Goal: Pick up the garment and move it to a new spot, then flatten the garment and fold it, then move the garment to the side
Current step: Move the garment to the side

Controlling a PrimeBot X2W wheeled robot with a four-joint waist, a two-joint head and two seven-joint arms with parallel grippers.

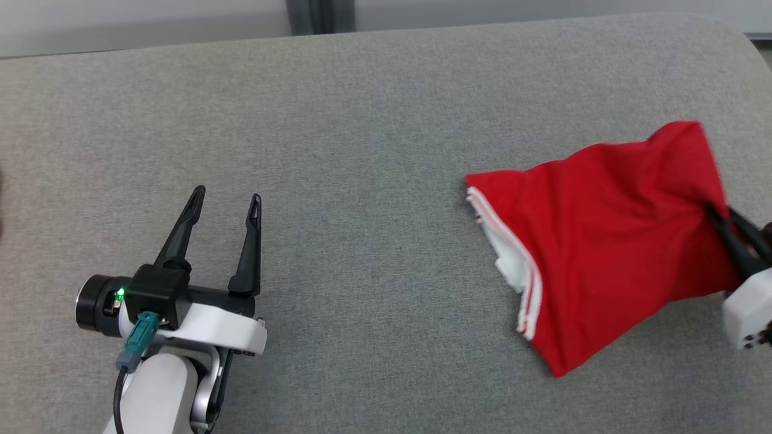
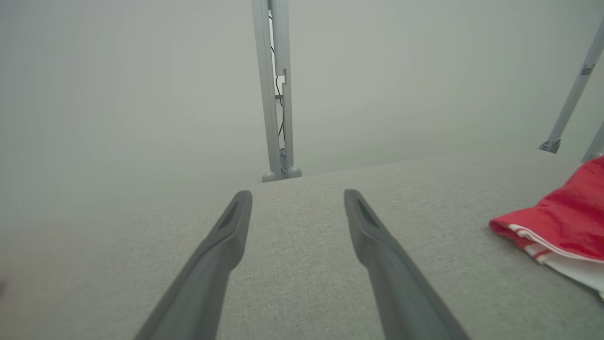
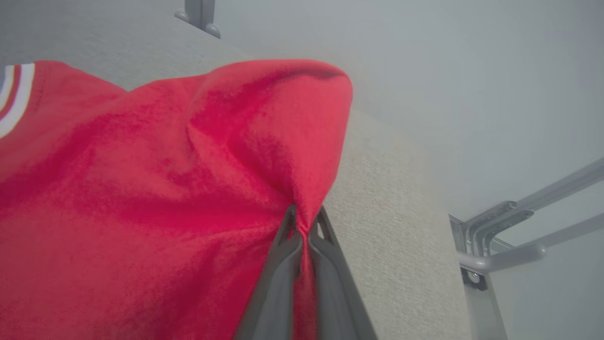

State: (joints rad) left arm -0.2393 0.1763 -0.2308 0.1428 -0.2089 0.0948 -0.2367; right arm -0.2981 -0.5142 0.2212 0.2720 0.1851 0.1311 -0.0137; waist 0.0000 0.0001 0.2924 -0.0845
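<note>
The garment (image 1: 609,235) is red with white-striped trim and lies bunched at the right of the grey table. At the right edge of the head view, my right gripper (image 1: 721,220) is shut on the garment's right side. In the right wrist view a pinch of red cloth (image 3: 188,189) stands squeezed between the closed fingertips of the right gripper (image 3: 302,222), and the fabric rises into a peak there. My left gripper (image 1: 226,202) is open over bare table at the lower left, far from the garment. The left wrist view shows its fingers (image 2: 226,236) spread and the garment's (image 2: 561,222) striped edge at the right.
The table (image 1: 362,132) has a grey fabric top with rounded far corners. A grey post (image 2: 276,94) stands behind its far edge, and metal frame legs (image 3: 500,245) show past its right side. Bare surface lies between the left gripper and the garment.
</note>
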